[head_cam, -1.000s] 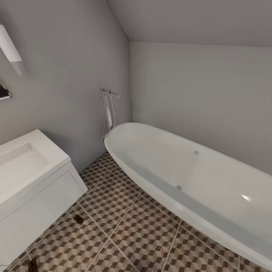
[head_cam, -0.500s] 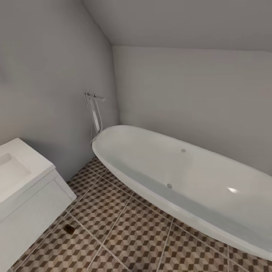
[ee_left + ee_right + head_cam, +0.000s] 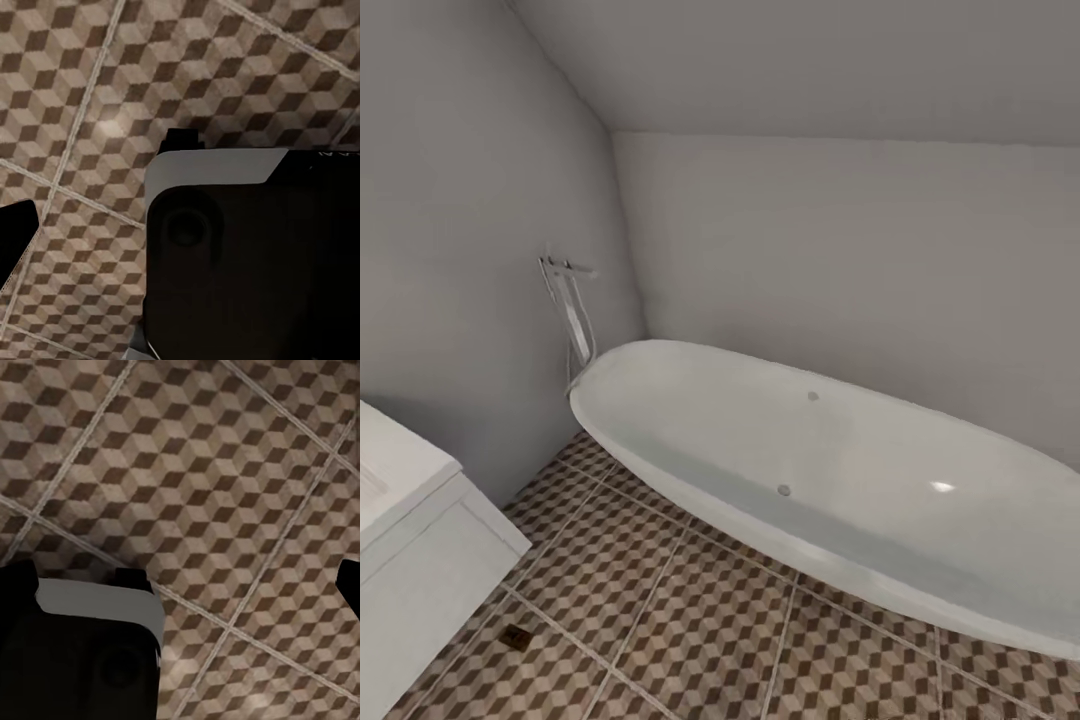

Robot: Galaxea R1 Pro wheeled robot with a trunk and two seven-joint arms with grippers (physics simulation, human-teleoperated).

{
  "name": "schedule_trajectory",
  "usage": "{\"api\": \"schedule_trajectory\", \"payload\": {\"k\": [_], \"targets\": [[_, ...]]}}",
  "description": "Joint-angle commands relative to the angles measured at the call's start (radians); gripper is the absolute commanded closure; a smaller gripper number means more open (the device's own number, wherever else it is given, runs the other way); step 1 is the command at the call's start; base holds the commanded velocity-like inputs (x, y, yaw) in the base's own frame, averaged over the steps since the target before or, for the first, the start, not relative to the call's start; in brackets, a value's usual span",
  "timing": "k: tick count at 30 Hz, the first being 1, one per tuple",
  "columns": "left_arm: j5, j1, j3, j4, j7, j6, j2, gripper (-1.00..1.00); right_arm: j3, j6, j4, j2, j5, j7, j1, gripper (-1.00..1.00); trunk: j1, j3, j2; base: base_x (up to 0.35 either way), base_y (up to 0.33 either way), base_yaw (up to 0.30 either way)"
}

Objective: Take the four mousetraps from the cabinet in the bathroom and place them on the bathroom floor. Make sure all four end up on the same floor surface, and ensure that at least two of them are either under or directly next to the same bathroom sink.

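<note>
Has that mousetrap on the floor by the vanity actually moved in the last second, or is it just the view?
No. The mousetrap keeps its spot beside the vanity; the bathtub slid left in view with it, so the camera turned.

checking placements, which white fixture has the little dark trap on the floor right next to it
The white vanity at the head view's lower left: the mousetrap lies on the tiles beside its base. The oval bathtub has none nearby.

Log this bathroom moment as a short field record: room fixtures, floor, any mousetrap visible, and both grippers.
bathtub: white oval tub along the far wall
tub tap: floor-standing, chrome, at the tub's left end
sink: white vanity corner at left edge
floor: cube-pattern tiles
mousetrap: one small dark slip on the tiles beside the vanity
grippers: both open and empty
</note>
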Motion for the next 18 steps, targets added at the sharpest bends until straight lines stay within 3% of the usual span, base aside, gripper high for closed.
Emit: {"api": "schedule_trajectory", "payload": {"k": [1,18], "targets": [[0.008,-0.001,-0.008,0.003,0.001,-0.005,0.001,-1.0,0.009,-0.007,0.001,0.002,-0.009,-0.002,-0.001,-1.0,0.0,0.0,-0.001,0.0,0.0,-0.224],[0.008,-0.001,-0.007,0.005,0.002,-0.004,0.008,-1.0,0.009,-0.009,0.001,0.004,-0.009,-0.002,-0.001,-1.0,0.0,0.022,-0.001,0.0,0.0,-0.224]]}}
